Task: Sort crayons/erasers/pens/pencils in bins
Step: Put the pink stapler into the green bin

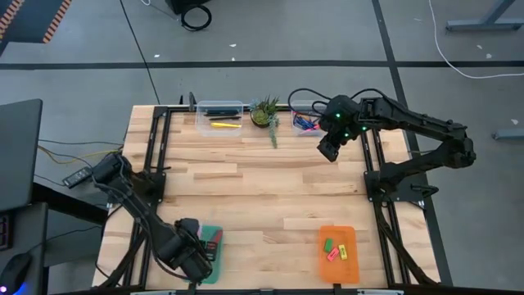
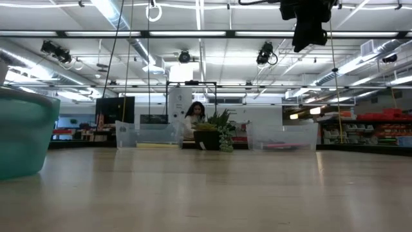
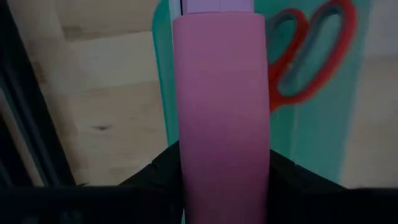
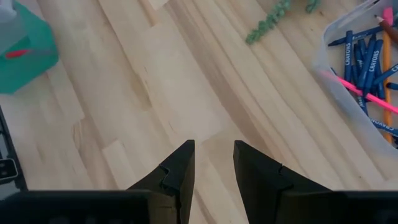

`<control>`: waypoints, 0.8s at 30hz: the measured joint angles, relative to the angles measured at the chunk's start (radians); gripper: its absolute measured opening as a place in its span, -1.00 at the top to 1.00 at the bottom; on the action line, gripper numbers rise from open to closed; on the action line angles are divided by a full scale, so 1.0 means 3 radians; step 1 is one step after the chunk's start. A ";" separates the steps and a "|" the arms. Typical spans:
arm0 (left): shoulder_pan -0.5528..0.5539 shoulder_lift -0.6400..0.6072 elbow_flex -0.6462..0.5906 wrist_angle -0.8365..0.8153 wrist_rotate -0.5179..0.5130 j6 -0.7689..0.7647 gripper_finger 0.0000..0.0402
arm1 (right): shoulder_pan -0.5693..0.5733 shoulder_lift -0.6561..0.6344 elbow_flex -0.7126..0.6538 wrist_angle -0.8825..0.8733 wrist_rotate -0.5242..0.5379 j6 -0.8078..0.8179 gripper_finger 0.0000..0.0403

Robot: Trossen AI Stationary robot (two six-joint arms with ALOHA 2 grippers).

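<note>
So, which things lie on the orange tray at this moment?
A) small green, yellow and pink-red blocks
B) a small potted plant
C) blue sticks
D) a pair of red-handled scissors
A: in the high view the orange tray holds only the small erasers, green, yellow and pink-red; the scissors lie on the teal tray and the plant stands between the clear tubs.

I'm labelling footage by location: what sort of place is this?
Probably a large open lab or workshop hall: bare concrete floor around a butcher-block table, exposed ceiling with strip lights and cameras, and red shelving in the background.
</note>
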 joint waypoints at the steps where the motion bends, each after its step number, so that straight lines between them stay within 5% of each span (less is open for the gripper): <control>1: 0.0002 0.0033 0.0000 -0.0032 0.0000 0.0000 0.25 | 0.0014 0.0000 0.0000 0.0000 0.0001 0.0000 0.42; 13: 0.0026 0.0344 -0.0001 0.0117 0.0020 0.0149 0.23 | 0.0081 0.0000 0.0000 0.0003 0.0002 0.0027 0.42; 24: 0.0147 0.0313 0.0059 0.0148 0.0054 0.0175 -0.15 | 0.0080 0.0000 0.0000 0.0003 0.0002 0.0025 0.42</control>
